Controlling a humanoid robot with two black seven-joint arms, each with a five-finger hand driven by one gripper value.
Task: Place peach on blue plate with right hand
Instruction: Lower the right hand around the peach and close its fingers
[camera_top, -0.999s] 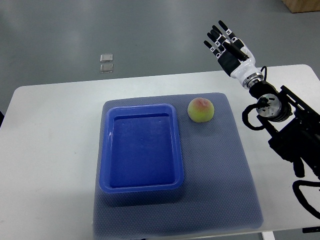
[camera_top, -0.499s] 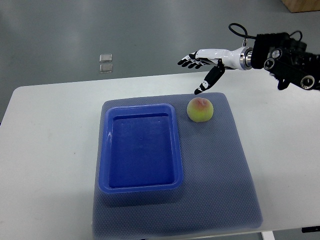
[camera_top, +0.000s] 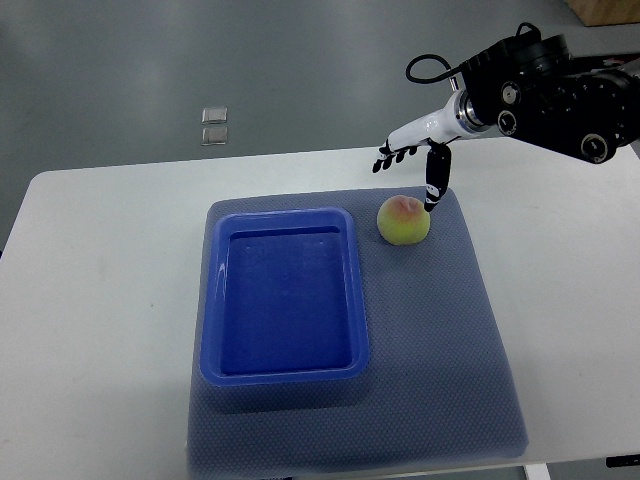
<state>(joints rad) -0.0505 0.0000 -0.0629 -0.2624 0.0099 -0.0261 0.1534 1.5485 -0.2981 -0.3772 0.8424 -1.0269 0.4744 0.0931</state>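
Top view, left to right. Blue plate (camera_top: 285, 300), a shallow rectangular tray, sits on the left half of a grey mat (camera_top: 440, 360) with its long axis running near to far; nothing in it. The mat lies on a white table (camera_top: 100, 300).

Peach (camera_top: 403, 219) rests on the mat just beside the plate's far right corner, apart from the rim. Roughly round, so no long axis to align with; reddish spot faces up.

Right hand (camera_top: 412, 165) comes in from the right edge and hangs just behind the peach, on its far-right side. Fingers (camera_top: 386, 156) are spread apart and point left, holding nothing. The thumb (camera_top: 434, 182) hangs downward with its tip at the peach's far right edge; contact or a hair's gap, cannot tell from this angle.

Key relation: peach lies below and slightly to the near-left of the palm. Judgement: the grasp needs the hand lowered over the fruit, then a carry toward the near-left onto the plate.

Left arm not visible.
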